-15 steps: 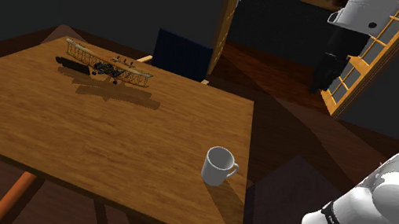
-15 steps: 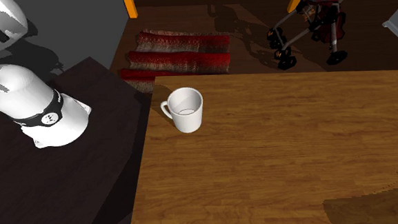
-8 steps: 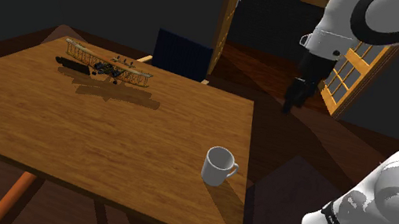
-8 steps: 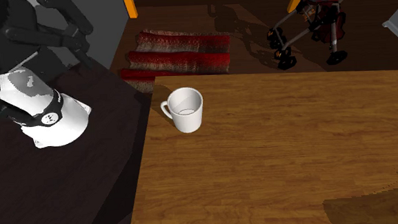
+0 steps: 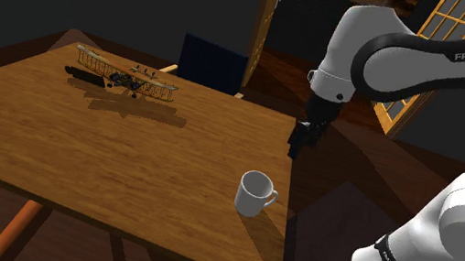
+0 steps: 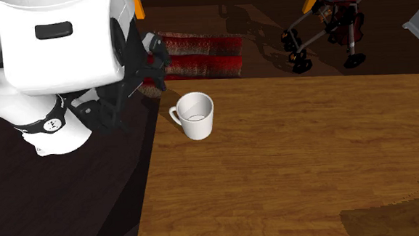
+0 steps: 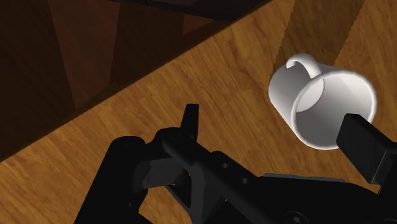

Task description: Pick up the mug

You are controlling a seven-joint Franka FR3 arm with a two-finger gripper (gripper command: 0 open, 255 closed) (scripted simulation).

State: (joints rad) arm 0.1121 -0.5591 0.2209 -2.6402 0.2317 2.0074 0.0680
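From the shoulder view, the gripper (image 5: 296,143) has swung down to hang above the edge of the table (image 5: 125,157), short of the white mug (image 5: 255,193) standing near its front corner. In the second exterior view, the arm (image 6: 59,40) has arrived beside the mug. In the wrist view, the fingers (image 7: 366,143) stand apart holding nothing, with the mug beside one fingertip. I judge the approach underway and the grasp still ahead.

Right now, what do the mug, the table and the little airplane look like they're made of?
The mug is plain white and smooth, maybe ceramic, though nothing settles it. The table looks like wood: brown grain lines run along its top, with a soft sheen. The airplane has tan wings and a dark body; its material is too small to tell.
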